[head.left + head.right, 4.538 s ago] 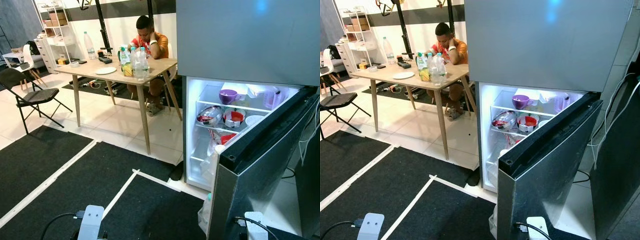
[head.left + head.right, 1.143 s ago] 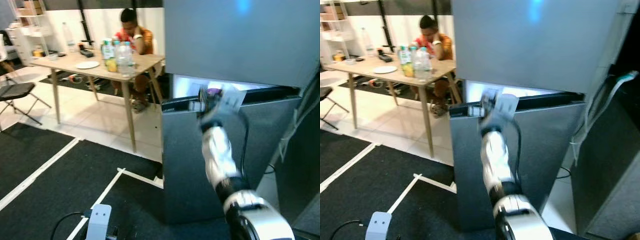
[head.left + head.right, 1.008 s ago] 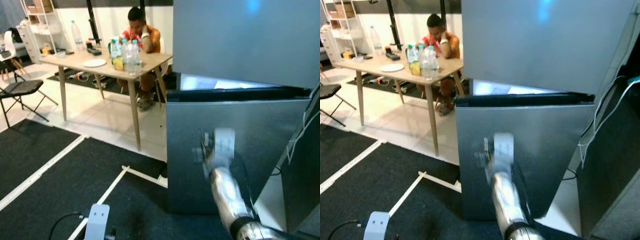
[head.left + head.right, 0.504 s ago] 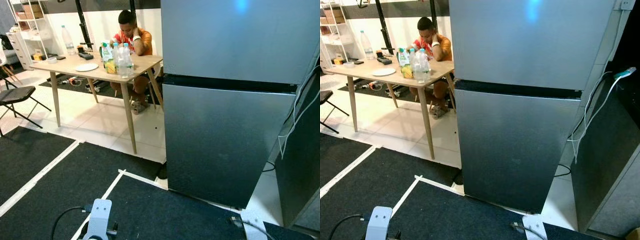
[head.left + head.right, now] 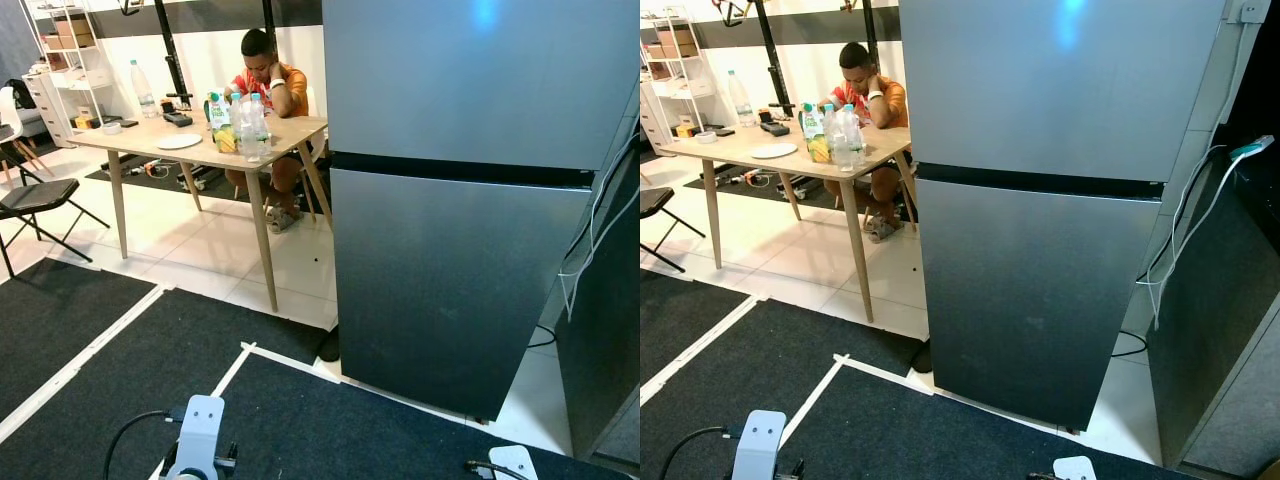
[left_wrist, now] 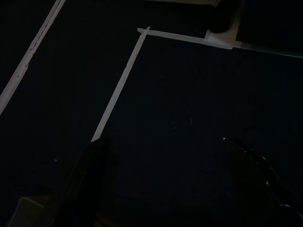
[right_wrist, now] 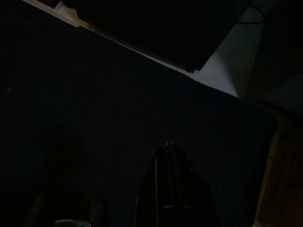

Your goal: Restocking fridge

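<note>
The fridge (image 5: pixel 460 230) stands with both doors sealed to keep cold; left tool (image 6: pixel 161 189) hangs apart, right tool (image 7: pixel 170 189) together.

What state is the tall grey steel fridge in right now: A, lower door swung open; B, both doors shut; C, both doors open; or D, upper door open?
B: the tall grey steel fridge shows both door fronts flush and closed, with no lit interior visible.
</note>
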You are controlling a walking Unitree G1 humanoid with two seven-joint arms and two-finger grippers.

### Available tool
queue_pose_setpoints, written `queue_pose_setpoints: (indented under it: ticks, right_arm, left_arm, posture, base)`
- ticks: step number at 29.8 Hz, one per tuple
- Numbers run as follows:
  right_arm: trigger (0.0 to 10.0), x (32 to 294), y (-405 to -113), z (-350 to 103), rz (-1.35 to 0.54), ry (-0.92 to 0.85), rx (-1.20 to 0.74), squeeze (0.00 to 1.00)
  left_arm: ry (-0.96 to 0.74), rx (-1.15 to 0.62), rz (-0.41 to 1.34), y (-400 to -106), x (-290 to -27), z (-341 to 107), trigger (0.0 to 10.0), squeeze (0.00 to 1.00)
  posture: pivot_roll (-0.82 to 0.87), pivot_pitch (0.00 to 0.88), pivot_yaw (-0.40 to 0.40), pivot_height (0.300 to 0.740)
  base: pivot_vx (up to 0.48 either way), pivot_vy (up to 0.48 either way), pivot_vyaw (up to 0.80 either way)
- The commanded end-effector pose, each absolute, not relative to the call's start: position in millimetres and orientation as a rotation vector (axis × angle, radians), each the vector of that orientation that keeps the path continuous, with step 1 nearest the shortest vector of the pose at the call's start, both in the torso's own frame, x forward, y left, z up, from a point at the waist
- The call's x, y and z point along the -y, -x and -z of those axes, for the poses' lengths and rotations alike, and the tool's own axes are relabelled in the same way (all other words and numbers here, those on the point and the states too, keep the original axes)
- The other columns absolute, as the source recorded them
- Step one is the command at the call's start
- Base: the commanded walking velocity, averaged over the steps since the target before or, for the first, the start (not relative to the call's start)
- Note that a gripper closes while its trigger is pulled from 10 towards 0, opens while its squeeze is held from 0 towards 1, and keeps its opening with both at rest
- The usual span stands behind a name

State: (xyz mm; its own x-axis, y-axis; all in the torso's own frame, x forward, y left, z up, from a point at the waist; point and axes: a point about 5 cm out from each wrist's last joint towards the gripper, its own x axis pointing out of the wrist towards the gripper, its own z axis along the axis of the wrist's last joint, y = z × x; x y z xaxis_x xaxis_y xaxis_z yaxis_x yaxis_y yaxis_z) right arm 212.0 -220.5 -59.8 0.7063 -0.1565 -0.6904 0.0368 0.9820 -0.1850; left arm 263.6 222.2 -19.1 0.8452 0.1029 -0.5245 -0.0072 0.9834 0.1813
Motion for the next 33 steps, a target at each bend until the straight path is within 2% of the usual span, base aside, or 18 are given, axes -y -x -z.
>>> queue_pose_setpoints:
  ticks: [1,4,20,33]
  right_arm:
    - [10.0,216.0,-212.2,60.7,0.099,0.149,-0.783,0.00]
    - [10.0,214.7,-214.0,59.9,0.095,0.148,-0.779,0.00]
    - [10.0,213.1,-237.5,45.1,0.073,0.130,-0.715,0.00]
    - [10.0,232.0,-227.0,47.4,0.123,0.134,-0.733,0.00]
  left_arm:
    - [-0.163,-0.587,-0.059,-260.6,-220.6,23.0,10.0,0.00]
    - [-0.164,-0.586,-0.061,-261.1,-220.9,22.6,10.0,0.00]
    - [-0.211,-0.578,-0.030,-264.0,-220.3,20.3,10.0,0.00]
    - [-0.232,-0.585,0.025,-264.8,-211.1,22.0,10.0,0.00]
  posture:
    - [-0.10,0.082,0.067,0.740]
    - [-0.10,0.080,0.067,0.740]
    - [-0.11,0.062,0.078,0.740]
    - [-0.13,0.086,0.106,0.740]
  base:
    - [0.281,0.000,0.00]
    - [0.266,0.000,0.00]
    - [0.000,0.000,0.00]
    - [0.000,0.000,0.00]
